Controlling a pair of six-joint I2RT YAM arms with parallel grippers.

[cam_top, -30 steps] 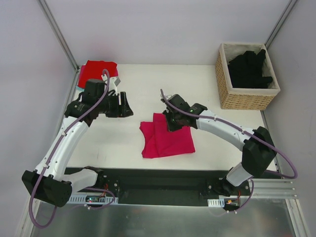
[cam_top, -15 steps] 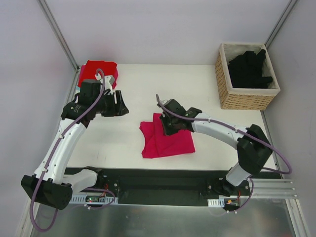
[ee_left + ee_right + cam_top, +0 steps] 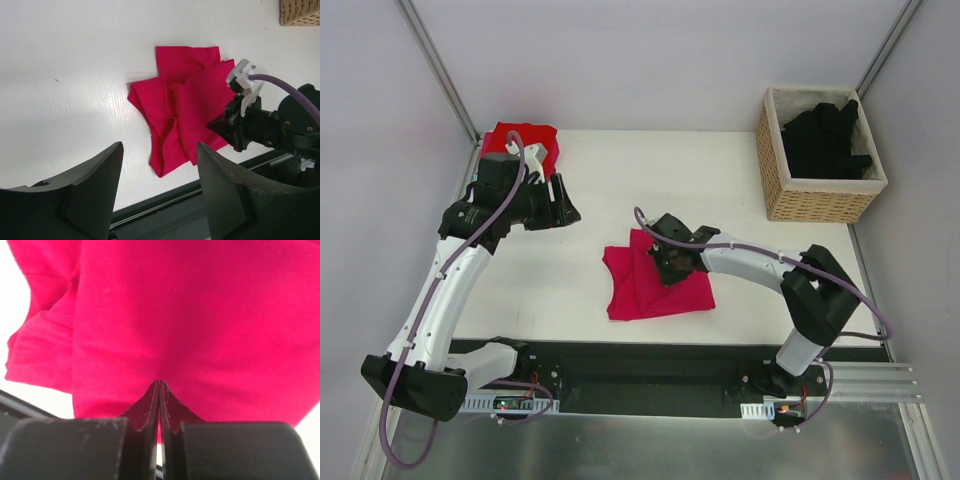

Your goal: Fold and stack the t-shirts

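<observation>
The magenta-pink t-shirt (image 3: 655, 287) lies folded and a little rumpled on the white table, near the front middle. My right gripper (image 3: 670, 262) is shut, its tips pressed down on the shirt's upper right part; in the right wrist view the closed tips (image 3: 159, 383) touch the pink cloth (image 3: 200, 315). My left gripper (image 3: 564, 206) hangs open and empty over the table's back left, just in front of the brighter red t-shirt (image 3: 525, 140). Its wide jaws (image 3: 159, 150) frame the pink shirt (image 3: 175, 105) from a distance. Black t-shirts (image 3: 825, 135) fill the basket.
The wicker basket (image 3: 775, 170) stands at the back right corner; its edge shows in the left wrist view (image 3: 300, 12). Grey walls and metal posts close in the table at the back and sides. A black rail (image 3: 650, 360) runs along the near edge.
The left arm has barely moved. The right gripper has moved slightly nearer and down onto the pink shirt, staying shut.
</observation>
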